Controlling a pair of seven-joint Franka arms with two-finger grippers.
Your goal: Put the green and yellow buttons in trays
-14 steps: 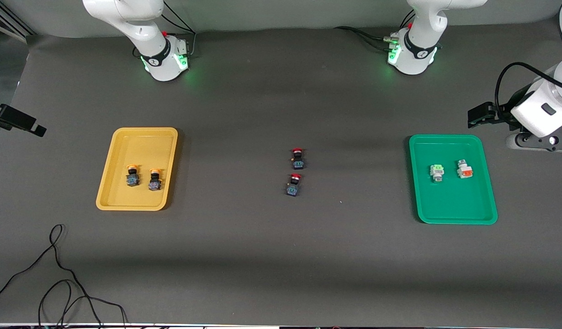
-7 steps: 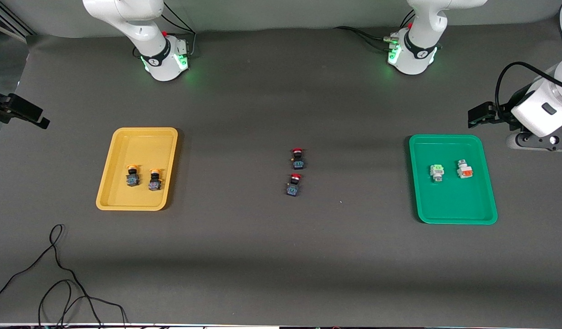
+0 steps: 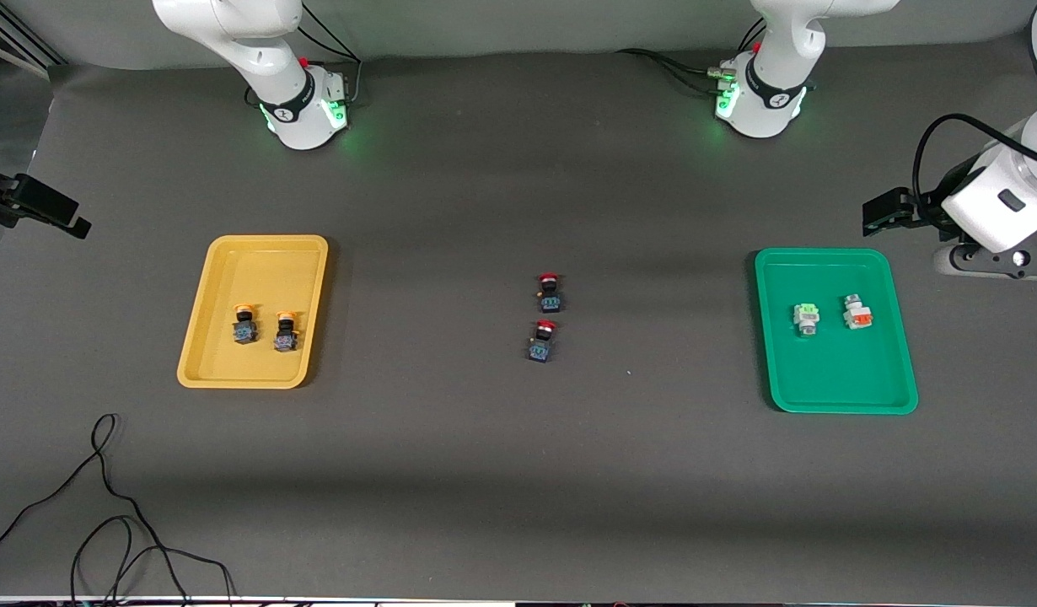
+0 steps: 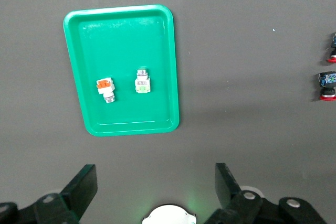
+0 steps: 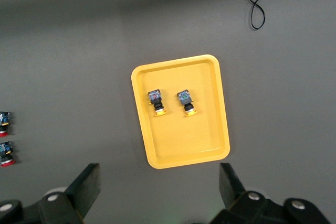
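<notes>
Two yellow-capped dark buttons (image 3: 244, 324) (image 3: 286, 331) lie side by side in the yellow tray (image 3: 265, 270) at the right arm's end. In the green tray (image 3: 830, 371) at the left arm's end lie a white button with a green part (image 3: 806, 319) and one with an orange part (image 3: 857, 312). My left gripper (image 4: 156, 187) hangs open and empty, high above bare table beside the green tray (image 4: 121, 35). My right gripper (image 5: 159, 187) is also open and empty, high above bare table beside the yellow tray (image 5: 194, 140).
Two red-capped dark switches (image 3: 550, 292) (image 3: 542, 341) stand on the mat mid-table, between the trays. A black cable (image 3: 105, 506) loops on the table nearer the front camera than the yellow tray. The arm bases (image 3: 303, 110) (image 3: 763, 101) stand along the table's edge farthest from the front camera.
The dark end of the right arm at the view's edge has shifted slightly upward. The left arm, trays and buttons have not moved.
</notes>
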